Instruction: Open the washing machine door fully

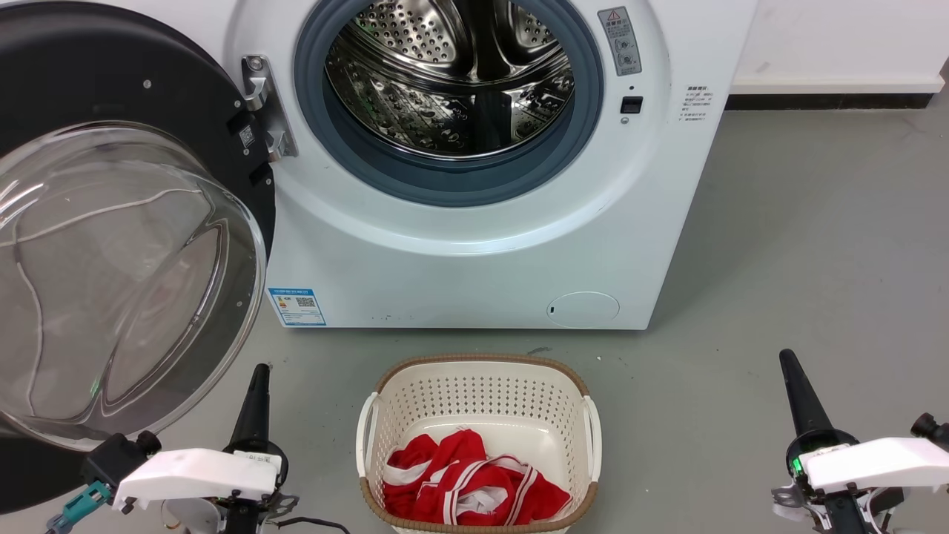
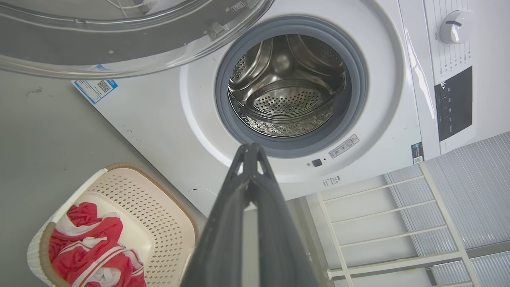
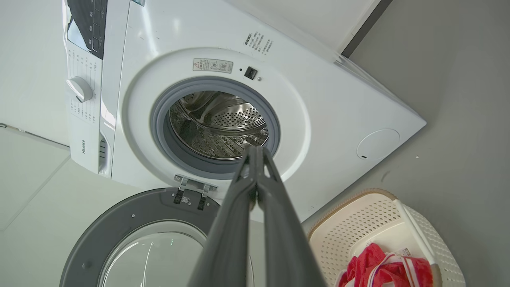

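beside the steel drum (image 1: 452, 81), the washing machine door (image 1: 111, 74) hangs wide open.

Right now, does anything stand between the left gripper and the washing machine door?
Nothing visible does. In the head view the left gripper, fingers shut, points up just beside the lower edge of the washing machine door, with only floor between them. The laundry basket stands on the gripper's other side, off that path.
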